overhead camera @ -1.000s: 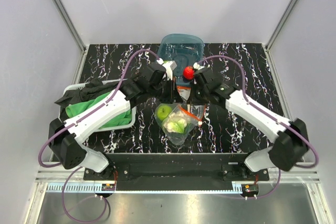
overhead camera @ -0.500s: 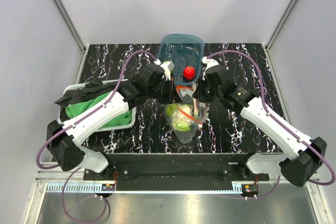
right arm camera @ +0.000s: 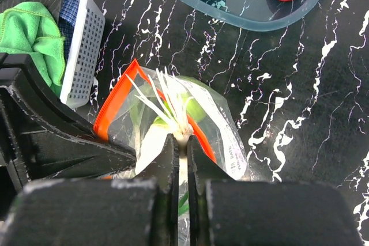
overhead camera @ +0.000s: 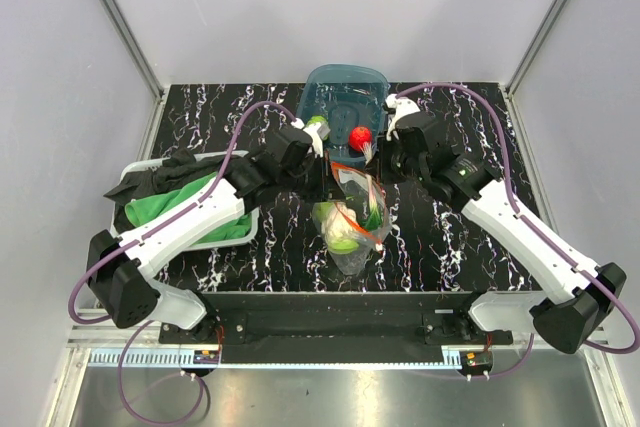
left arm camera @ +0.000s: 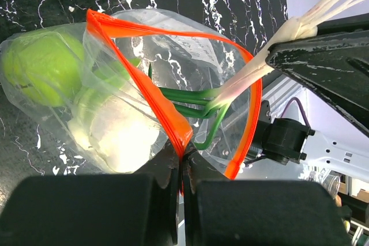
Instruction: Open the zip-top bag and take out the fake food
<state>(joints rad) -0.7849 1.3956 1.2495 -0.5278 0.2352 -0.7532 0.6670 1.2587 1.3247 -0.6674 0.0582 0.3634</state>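
While the left gripper (left arm camera: 181, 168) clamps the orange-red zip strip of the clear crinkly zip-top bag (overhead camera: 352, 225), held between the two grippers, the right gripper (right arm camera: 183, 141) pinches a white-rooted, green-stalked plastic leek (left arm camera: 222, 99) at the bag's mouth. Best to draw it straight out with the left holding firm, so the green apple (left arm camera: 34, 67) doesn't tumble.
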